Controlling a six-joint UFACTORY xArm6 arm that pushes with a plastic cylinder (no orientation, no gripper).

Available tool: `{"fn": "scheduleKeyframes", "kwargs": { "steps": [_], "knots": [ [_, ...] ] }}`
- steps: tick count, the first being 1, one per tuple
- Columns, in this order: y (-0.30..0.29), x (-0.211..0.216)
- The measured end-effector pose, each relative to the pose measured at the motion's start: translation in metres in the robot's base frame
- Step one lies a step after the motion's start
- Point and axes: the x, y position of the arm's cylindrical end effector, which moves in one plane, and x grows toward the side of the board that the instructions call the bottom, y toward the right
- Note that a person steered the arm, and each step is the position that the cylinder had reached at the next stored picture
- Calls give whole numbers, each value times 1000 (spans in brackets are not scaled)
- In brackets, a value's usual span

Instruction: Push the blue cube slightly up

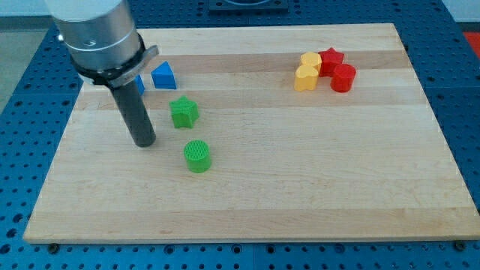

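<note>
The blue cube (139,84) sits near the view's upper left and is mostly hidden behind the rod; only a sliver of it shows. A blue triangular block (163,76) stands just to its right. My tip (143,142) rests on the wooden board (300,187), below the blue cube and apart from it. A green star block (183,112) lies to the tip's upper right. A green cylinder (198,156) lies to its lower right.
At the view's upper right sits a cluster: a yellow block (310,61), a second yellow block (304,78), a red star block (331,59) and a red cylinder (343,78). The board's left edge is well away from the tip.
</note>
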Motion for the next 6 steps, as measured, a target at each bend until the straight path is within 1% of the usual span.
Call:
{"fn": "scheduleKeyframes", "kwargs": {
  "steps": [2, 3, 4, 5, 6],
  "knots": [
    [-20, -63],
    [-27, -64],
    [-32, -93],
    [-40, -104],
    [-41, -105]
  ]
}}
